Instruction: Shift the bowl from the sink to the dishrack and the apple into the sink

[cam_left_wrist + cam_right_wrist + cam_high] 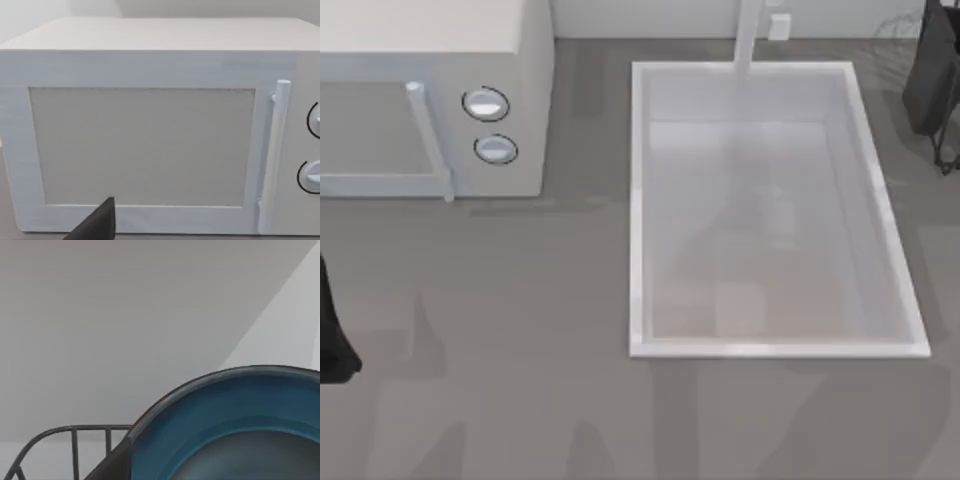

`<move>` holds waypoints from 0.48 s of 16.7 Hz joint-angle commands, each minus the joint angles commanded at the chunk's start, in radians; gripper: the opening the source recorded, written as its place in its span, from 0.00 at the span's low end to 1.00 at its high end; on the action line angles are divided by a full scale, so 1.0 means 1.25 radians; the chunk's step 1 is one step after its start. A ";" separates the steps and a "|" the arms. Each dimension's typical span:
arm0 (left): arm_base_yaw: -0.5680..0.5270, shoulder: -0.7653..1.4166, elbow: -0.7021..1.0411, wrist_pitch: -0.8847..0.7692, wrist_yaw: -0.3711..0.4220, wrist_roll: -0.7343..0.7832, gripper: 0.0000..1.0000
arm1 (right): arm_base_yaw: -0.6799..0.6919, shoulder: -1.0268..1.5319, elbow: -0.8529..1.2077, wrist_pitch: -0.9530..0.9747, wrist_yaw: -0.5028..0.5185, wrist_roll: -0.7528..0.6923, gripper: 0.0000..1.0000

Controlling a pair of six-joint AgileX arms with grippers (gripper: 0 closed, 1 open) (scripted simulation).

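The blue bowl (225,425) with its dark rim hangs tilted close before my right wrist camera, held up in front of the back wall. My right gripper is shut on it, and one dark finger (114,462) lies against its rim. A wire rail of the dishrack (75,431) runs just beyond and below the bowl. From above, my right arm (932,70) is at the far right edge, over the dishrack wires (945,152). The white sink (770,349) holds nothing. The apple is out of view.
A white microwave (430,100) with two round knobs stands at the back left, and my left wrist camera faces its door (142,145). My left arm (332,335) is parked at the left edge. A white faucet (748,35) rises behind the sink.
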 joint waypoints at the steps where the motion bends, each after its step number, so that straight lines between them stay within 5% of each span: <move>1: 0.000 0.000 0.000 0.000 0.000 0.000 1.00 | 0.000 0.000 0.000 0.000 0.000 0.000 1.00; 8: 0.000 0.000 0.000 0.000 0.000 0.000 1.00 | 0.004 -0.025 -0.012 -0.012 0.002 0.000 1.00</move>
